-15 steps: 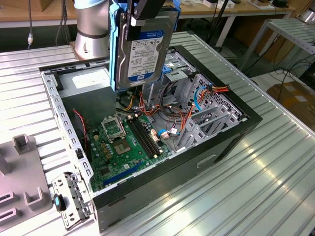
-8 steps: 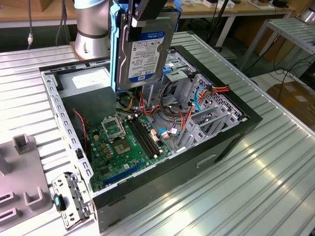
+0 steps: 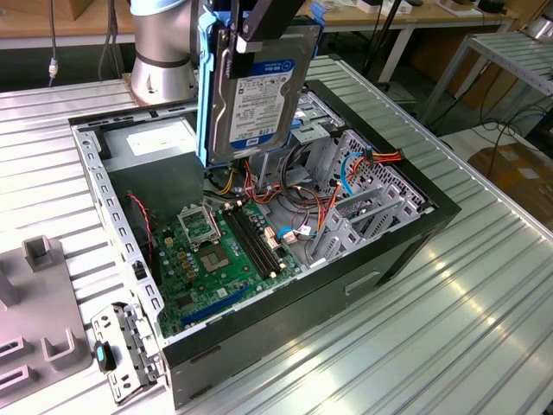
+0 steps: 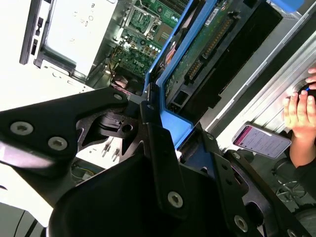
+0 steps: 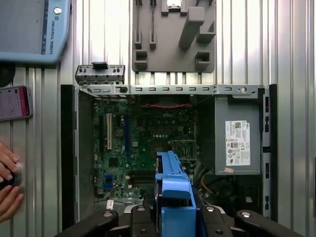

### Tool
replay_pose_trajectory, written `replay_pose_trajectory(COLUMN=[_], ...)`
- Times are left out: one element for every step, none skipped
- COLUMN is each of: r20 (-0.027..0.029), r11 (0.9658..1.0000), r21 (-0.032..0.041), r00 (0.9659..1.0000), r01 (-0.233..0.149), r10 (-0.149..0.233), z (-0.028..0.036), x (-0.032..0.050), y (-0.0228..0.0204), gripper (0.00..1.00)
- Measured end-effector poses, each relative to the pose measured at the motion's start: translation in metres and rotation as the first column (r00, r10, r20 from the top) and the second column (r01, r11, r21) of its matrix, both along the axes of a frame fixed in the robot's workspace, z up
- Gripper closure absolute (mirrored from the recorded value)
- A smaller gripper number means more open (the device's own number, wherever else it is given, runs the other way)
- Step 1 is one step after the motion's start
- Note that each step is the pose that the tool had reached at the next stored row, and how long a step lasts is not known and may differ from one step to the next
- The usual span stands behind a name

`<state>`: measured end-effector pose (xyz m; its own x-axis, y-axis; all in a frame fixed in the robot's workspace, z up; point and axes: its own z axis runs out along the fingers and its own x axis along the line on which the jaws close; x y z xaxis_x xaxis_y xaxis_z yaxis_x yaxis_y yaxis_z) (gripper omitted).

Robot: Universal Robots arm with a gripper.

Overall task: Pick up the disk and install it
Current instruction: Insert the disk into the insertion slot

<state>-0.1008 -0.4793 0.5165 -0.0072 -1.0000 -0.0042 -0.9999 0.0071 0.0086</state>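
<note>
I'm watching a ribbed metal table (image 3: 467, 320) in a workshop, with benches and loose leads behind it.

In the exterior view an open computer case (image 3: 371, 281) lies on its side mid-table, its motherboard (image 3: 212, 251) bare on the floor of it. The gripper (image 3: 252, 35) hangs above the far end of the case, jaws clamped on the disk (image 3: 259, 95). The disk stands on edge in the air, label toward the camera, with a blue rail down its side. Its lower edge sits over the cables (image 3: 259, 186) inside the case; I cannot tell whether it touches them. The power supply (image 3: 151, 143) fills the case's far corner, to the exterior view's left of the disk. The arm's base (image 3: 160, 52) stands behind the case. A grey fixture (image 3: 39, 320) lies well to the exterior view's left of the case, and a small metal bracket (image 3: 125, 346) lies just beside the case's near corner.

In the second wrist view the black fingers (image 4: 158, 158) grip either side of the disk's blue rail, and the disk's green circuit board shows beyond them. Outside the case a person's hand (image 4: 301, 111) rests near a phone (image 4: 261, 140).

In the first wrist view I look straight down into the case. The disk is edge-on over the case interior, between the motherboard and the power supply. A teach pendant (image 5: 29, 29) lies outside the case, on the side away from the power supply.
</note>
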Motion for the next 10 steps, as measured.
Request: replay_pose_trajectory(r20=[0.0, 0.0, 0.0, 0.0, 0.0, 0.0, 0.0, 0.0, 0.0, 0.0], r11=[1.0, 1.0, 1.0, 1.0, 1.0, 1.0, 1.0, 1.0, 1.0, 1.0], r21=[0.0, 0.0, 0.0, 0.0, 0.0, 0.0, 0.0, 0.0001, 0.0, 0.0], r00=[1.0, 1.0, 1.0, 1.0, 1.0, 1.0, 1.0, 1.0, 1.0, 1.0], r01=[0.0, 0.0, 0.0, 0.0, 0.0, 0.0, 0.0, 0.0, 0.0, 0.0], r10=[0.0, 0.0, 0.0, 0.0, 0.0, 0.0, 0.0, 0.0, 0.0, 0.0], z=[0.0, 0.0, 0.0, -0.0001, -0.0001, -0.0001, -0.0001, -0.0003, -0.0003, -0.0004], x=[0.0001, 0.0003, 0.0005, 0.0007, 0.0012, 0.0018, 0.0028, 0.0053, 0.0071, 0.009], y=[-0.0012, -0.0022, -0.0032, -0.0042, -0.0057, -0.0069, -0.008, -0.0091, -0.0095, -0.0097], gripper=[0.63, 0.63, 0.63, 0.63, 0.63, 0.63, 0.63, 0.63, 0.63, 0.63])
